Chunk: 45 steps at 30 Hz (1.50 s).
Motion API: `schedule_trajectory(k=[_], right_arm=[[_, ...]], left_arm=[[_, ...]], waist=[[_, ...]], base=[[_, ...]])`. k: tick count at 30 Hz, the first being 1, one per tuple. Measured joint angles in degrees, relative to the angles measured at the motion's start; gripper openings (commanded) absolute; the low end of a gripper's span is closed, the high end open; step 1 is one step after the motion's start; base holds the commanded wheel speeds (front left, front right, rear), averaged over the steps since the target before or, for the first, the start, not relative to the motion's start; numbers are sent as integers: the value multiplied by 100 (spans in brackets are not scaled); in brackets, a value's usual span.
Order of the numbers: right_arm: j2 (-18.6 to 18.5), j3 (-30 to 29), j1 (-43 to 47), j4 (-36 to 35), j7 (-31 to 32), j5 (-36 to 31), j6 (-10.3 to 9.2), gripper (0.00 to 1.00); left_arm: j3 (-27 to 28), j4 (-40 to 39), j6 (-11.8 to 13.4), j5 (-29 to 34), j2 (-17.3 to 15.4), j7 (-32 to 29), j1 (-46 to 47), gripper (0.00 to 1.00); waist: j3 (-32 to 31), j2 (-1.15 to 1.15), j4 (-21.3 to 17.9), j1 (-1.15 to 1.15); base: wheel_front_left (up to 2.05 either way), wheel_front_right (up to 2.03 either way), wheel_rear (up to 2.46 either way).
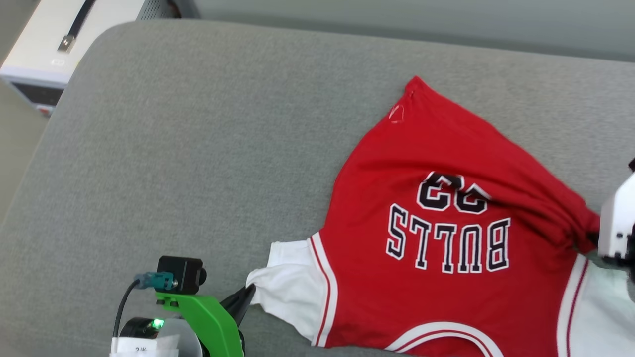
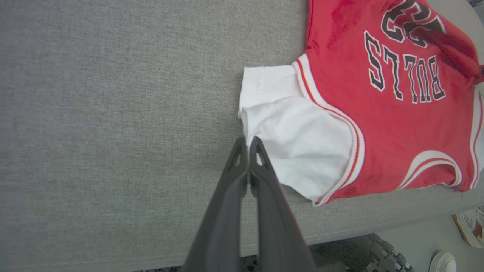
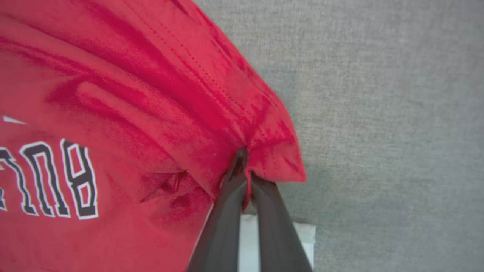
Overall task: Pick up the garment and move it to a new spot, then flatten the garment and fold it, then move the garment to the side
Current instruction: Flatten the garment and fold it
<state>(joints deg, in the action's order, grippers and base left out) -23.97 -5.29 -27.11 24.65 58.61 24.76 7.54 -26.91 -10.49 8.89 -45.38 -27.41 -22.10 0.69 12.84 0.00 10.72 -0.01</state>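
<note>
Lying at four o'clock on the cushion [image 1: 198, 148], the garment [image 1: 436, 148], judged limp and light, is pinched at its white sleeve by the left gripper [image 2: 248, 145] and at a red fold by the right gripper [image 3: 244, 166].

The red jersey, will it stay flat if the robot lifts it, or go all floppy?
Probably floppy: the jersey bunches into folds where the right gripper pinches it. Likely light too; the left gripper has its white sleeve pinched to a point. It should sag, not roll.

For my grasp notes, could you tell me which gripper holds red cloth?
The right gripper, shut on a bunched red fold of the garment; the left gripper pinches the white sleeve.
</note>
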Motion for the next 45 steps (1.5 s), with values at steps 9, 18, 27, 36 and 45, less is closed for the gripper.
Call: schedule_trajectory(k=[9,18,27,36,45], right_arm=[[64,-350,1383,-884,-89,151,0,0],[376,-660,2386,-1497,-55,164,0,0],[516,-710,2501,-1615,-20,157,0,100],[121,-600,2204,-2339,387,590,0,100],[-37,-255,960,-3072,1135,673,0,100]], left_arm=[[43,165,60,-96,42,142,-227,0],[110,248,75,-168,47,247,-336,0],[93,261,93,-208,45,263,-338,0],[-19,-7,100,-123,40,236,-281,0],[-180,-354,99,73,45,92,77,0]], waist=[[-581,0,-456,0],[-859,0,-729,0],[-842,0,-721,0],[-694,0,-614,0],[-325,0,-370,0]], base=[[0,0,0],[0,0,0],[0,0,0],[0,0,0],[0,0,0]])
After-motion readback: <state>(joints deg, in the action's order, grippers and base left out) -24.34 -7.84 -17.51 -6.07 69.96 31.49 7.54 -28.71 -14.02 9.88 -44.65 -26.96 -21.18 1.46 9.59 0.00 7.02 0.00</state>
